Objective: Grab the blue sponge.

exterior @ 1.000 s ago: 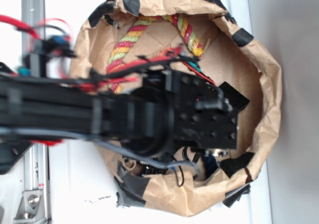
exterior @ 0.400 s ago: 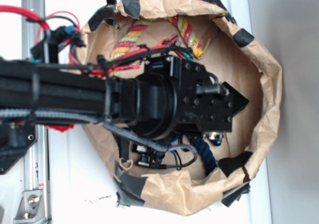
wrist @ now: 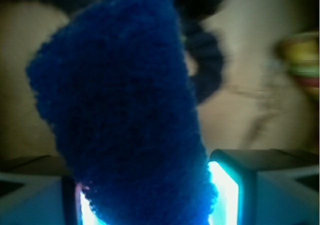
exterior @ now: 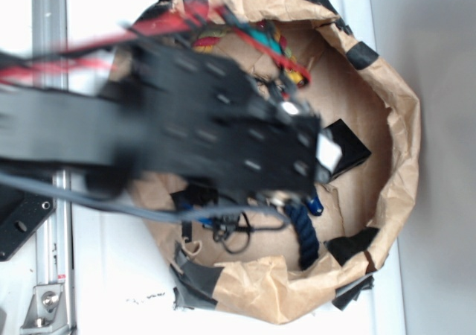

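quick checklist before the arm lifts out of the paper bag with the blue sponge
1. Blue sponge between the fingers: ok, the wrist view shows it filling the gap, pads on both sides.
2. Grip depth: cannot tell; only the sponge's lower end sits between the pads, most of it sticks out beyond them.
3. Navy rope free of the sponge: cannot tell; in the wrist view it runs close behind the sponge.
4. Black box out of the way: ok, it lies beside the gripper, not in it.
5. Paper bag rim clear of the arm: cannot tell, the exterior view is motion-blurred.
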`<state>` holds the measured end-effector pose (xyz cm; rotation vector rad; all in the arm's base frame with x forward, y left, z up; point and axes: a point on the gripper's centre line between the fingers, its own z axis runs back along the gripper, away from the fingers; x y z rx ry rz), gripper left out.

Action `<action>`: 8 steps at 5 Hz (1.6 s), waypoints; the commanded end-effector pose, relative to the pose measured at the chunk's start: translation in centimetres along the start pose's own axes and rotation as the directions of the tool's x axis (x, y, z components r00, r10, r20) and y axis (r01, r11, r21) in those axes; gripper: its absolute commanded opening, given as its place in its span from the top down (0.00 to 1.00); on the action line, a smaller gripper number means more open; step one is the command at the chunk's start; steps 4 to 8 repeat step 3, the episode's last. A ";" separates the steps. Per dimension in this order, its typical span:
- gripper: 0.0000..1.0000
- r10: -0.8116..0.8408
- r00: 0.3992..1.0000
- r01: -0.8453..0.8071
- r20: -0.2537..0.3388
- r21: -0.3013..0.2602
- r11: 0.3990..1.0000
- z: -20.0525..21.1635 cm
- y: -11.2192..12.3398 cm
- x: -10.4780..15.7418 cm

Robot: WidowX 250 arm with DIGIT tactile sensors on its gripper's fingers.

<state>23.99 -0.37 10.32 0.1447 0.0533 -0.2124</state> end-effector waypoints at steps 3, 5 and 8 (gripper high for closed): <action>1.00 0.472 0.867 -0.465 0.161 -0.079 0.882 8.4 0.9 -1.8; 1.00 0.472 0.867 -0.465 0.161 -0.079 0.882 8.4 0.9 -1.8; 1.00 0.472 0.867 -0.465 0.161 -0.079 0.882 8.4 0.9 -1.8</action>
